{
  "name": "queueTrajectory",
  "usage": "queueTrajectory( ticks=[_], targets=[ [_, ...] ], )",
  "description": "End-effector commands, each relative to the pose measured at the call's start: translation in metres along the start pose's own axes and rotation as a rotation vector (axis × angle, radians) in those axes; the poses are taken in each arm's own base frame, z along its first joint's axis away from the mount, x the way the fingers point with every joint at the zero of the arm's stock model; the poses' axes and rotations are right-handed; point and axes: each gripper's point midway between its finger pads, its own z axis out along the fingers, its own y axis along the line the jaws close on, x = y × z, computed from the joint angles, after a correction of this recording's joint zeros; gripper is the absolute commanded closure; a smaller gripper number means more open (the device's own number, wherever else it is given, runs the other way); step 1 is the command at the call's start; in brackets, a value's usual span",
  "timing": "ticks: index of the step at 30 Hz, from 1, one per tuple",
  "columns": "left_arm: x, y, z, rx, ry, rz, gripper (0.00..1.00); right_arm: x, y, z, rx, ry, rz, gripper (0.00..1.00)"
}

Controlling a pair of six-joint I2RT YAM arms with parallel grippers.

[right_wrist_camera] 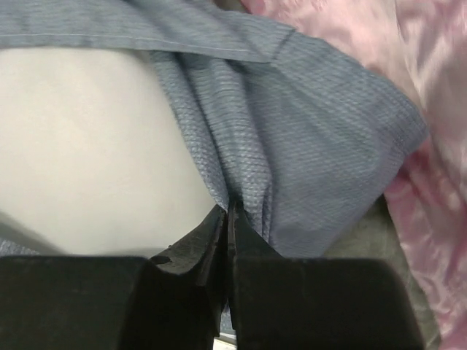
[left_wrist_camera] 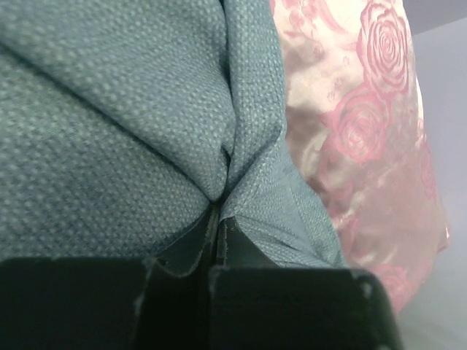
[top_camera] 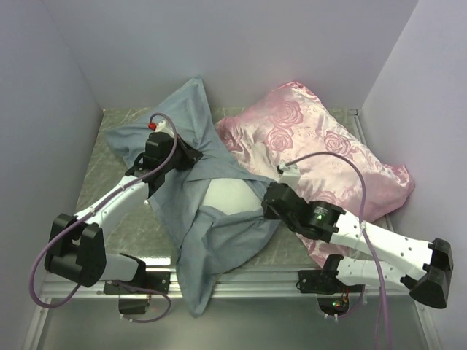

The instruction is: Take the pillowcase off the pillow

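The white pillow [top_camera: 232, 197] pokes out mid-frame from the grey-blue pillowcase [top_camera: 219, 244], whose long axis runs from top centre down to the bottom edge. The right gripper [top_camera: 264, 210], reaching in from the lower right, is nearer the opening and pinched tight on the hem right against the pillow. The left gripper [top_camera: 193, 155], up and left of the pillow, is clamped on a fold of the same fabric.

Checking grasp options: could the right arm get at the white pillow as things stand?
Probably not yet: the right hand is shut on a fold of the pillowcase. The bare pillow lies just beside it, uncovered, so letting go would likely free the way.
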Motion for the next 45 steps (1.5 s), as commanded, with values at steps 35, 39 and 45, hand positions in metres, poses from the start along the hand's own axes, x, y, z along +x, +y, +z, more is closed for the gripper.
queueTrajectory(
  ticks=[35, 39, 45],
  targets=[
    [0.041, -0.124, -0.106, -0.037, 0.137, 0.622, 0.25, 0.059, -0.015, 0.018, -0.109, -0.024, 0.217, 0.27],
    [0.083, -0.120, -0.100, -0.059, 0.223, 0.631, 0.30, 0.049, -0.015, 0.014, -0.108, -0.047, 0.210, 0.30],
    [0.135, -0.103, -0.092, -0.091, 0.313, 0.621, 0.32, 0.046, -0.016, 0.011, -0.130, -0.074, 0.239, 0.49]
  ],
)
